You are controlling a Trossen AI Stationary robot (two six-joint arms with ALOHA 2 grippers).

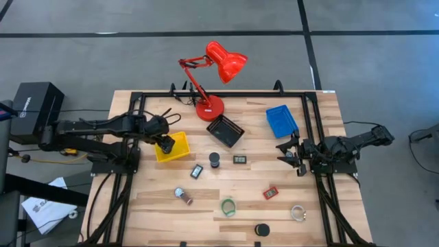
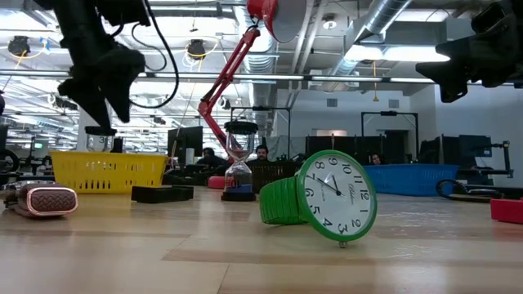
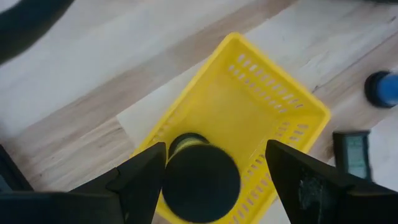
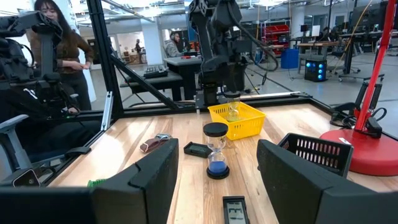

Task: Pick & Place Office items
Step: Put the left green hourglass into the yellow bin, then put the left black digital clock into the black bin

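My left gripper (image 1: 165,145) hangs open over the yellow mesh tray (image 1: 180,147), pointing steeply down. Below it, an hourglass with black caps and yellow sand (image 3: 200,177) stands upright on the floor of the tray (image 3: 249,106). The low view shows its top cap (image 2: 100,131) just under the fingertips, apart from them. My right gripper (image 1: 293,154) waits open and level at the table's right side. Another hourglass with blue sand (image 4: 216,151) stands upright mid-table. A green wristwatch (image 2: 327,196) rests on its edge near the front.
A red desk lamp (image 1: 212,75), a black mesh tray (image 1: 225,130) and a blue tray (image 1: 282,120) stand at the back. Two small black rectangular pieces (image 1: 197,171) (image 1: 240,159), a red piece (image 1: 271,193), a clear ring (image 1: 298,213) and a black puck (image 1: 262,230) lie scattered.
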